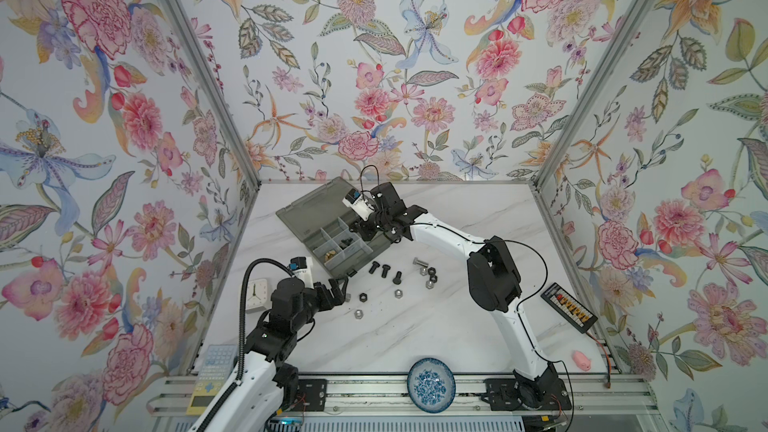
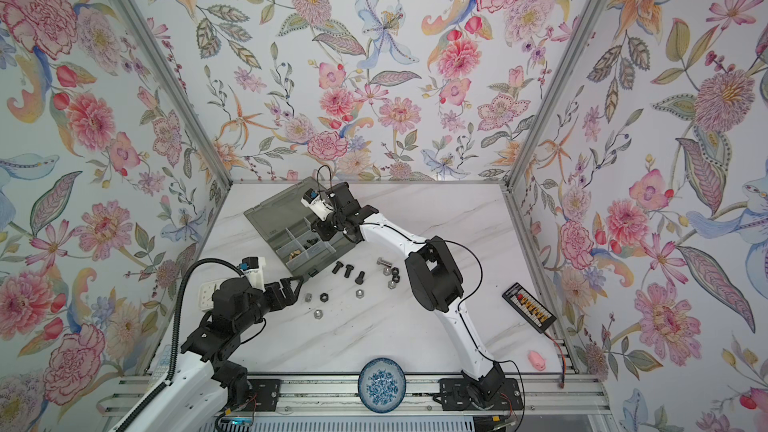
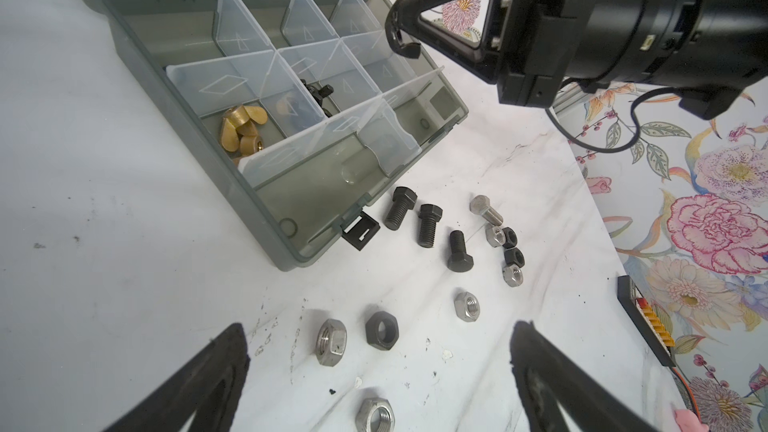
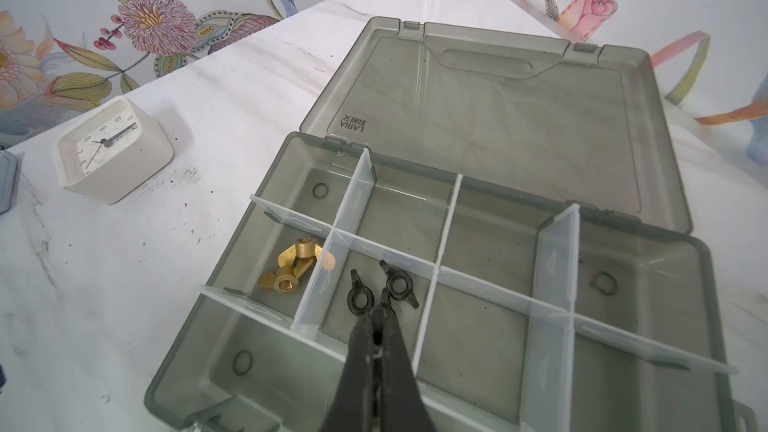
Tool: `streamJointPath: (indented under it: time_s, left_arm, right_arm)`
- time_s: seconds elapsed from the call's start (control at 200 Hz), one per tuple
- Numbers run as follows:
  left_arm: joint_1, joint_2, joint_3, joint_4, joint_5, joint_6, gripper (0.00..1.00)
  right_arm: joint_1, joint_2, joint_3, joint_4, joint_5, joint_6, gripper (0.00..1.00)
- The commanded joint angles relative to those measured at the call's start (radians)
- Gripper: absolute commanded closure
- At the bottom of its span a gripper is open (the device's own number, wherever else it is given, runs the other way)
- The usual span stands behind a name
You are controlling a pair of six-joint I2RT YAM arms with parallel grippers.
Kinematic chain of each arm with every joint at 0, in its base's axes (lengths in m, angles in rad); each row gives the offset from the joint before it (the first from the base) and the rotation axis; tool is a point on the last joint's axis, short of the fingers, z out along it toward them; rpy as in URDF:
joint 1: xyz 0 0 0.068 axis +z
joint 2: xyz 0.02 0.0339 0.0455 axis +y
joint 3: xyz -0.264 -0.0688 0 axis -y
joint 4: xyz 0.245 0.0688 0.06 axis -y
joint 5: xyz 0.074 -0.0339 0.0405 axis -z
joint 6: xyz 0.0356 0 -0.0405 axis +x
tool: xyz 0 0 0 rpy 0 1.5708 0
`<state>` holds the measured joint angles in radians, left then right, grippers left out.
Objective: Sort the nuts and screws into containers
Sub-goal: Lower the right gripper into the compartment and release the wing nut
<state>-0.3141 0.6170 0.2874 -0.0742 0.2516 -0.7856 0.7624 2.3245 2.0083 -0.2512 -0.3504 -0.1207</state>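
Marble tabletop: organizer box lid bears small inverted lettering, unclear.

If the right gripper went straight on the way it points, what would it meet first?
Most likely the black wing nuts: the shut right gripper points down into their compartment, tips between the pair. Height above them is unclear.

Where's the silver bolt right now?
In both top views the silver bolt lies on the table, right of the three black bolts, beside a cluster of small nuts, in front of the open grey box.
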Motion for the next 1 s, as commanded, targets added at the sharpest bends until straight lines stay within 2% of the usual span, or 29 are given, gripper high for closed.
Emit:
streamJointPath:
  time_s: [0.0, 0.64, 0.886, 0.996]
  left_arm:
    - [0.012, -0.004, -0.007, -0.017, -0.003, 0.002, 0.01]
    - [0.013, -0.02, -0.014, -0.027, -0.009, 0.0, 0.01]
    - [0.012, -0.016, -0.015, -0.041, -0.024, 0.001, 0.01]
    - [0.013, -0.009, -0.014, -0.051, -0.033, 0.005, 0.01]
  right_arm:
    - [0.005, 0.04, 0.037, 0.045, 0.005, 0.061, 1.0]
    - [0.015, 0.13, 0.088, 0.046, -0.006, 0.12, 1.0]
    - [0.015, 0.141, 0.089, 0.042, 0.0, 0.121, 0.89]
    - [0.012, 0.141, 0.089, 0.043, 0.001, 0.121, 0.88]
